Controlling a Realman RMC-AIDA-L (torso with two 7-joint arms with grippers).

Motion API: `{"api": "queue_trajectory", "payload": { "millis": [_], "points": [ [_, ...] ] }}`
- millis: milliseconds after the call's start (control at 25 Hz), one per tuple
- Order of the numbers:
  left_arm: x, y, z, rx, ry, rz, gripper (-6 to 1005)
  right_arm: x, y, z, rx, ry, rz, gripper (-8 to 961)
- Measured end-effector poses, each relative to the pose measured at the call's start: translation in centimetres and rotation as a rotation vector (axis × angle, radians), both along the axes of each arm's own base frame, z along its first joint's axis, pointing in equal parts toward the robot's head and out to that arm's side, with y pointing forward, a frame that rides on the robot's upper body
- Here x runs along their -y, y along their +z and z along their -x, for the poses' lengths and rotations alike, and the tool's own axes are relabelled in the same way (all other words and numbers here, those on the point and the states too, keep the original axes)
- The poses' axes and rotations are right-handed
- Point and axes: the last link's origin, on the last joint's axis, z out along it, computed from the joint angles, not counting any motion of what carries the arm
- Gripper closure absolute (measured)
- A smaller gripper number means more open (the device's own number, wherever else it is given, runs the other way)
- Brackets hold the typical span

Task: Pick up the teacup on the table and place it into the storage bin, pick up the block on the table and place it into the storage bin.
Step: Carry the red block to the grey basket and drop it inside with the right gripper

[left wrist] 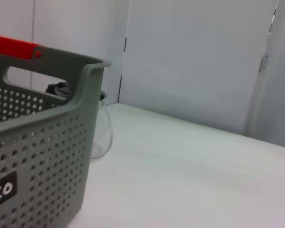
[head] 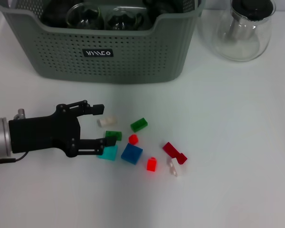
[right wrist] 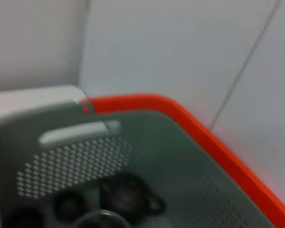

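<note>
Left gripper (head: 100, 124): low over the table (head: 228, 142), reaching in from the robot's left; jaws spread wide and holding nothing, one fingertip just beside the cream block (head: 107, 121), the other above the dark green block (head: 113, 136) and the teal block (head: 108, 153).
Right gripper: not seen in the head view; its wrist camera looks down into the storage bin, and I cannot tell whether its fingers are open or closed.
Storage bin (head: 133, 57): at the far side of the table, label (head: 98, 52) facing the robot; glass cups (head: 85, 16) and dark items lie inside. An orange-red strip (right wrist: 218, 147) runs along its far rim.
Blocks: scattered in front of the bin. Besides those at the fingertips, a green block (head: 139, 124), a small red piece (head: 133, 138), a blue block (head: 132, 153), a bright red block (head: 151, 164), a dark red block (head: 174, 151) and a white block (head: 173, 167) touching it.
Glass pot (head: 242, 28): right of the bin, upright, with a dark lid.
</note>
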Motion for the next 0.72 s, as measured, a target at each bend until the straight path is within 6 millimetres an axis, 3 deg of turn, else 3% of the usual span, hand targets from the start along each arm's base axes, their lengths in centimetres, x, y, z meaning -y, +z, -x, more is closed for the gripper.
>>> {"api": "queue_trajectory", "payload": {
  "millis": [280, 640, 720],
  "points": [
    [-0.3, -0.5, 0.0, -0.003, 0.014, 0.004, 125, -1.3, -2.8, -1.7, 0.076, -0.001, -0.072, 707],
    [-0.4, -0.5, 0.0, -0.004, 0.011, 0.003, 124, -1.7, -3.0, -2.4, 0.079, -0.003, -0.103, 702],
    [-0.5, -0.5, -0.1, -0.004, 0.011, 0.003, 124, -1.8, -3.1, -2.6, 0.083, 0.000, -0.113, 619]
  ]
}}
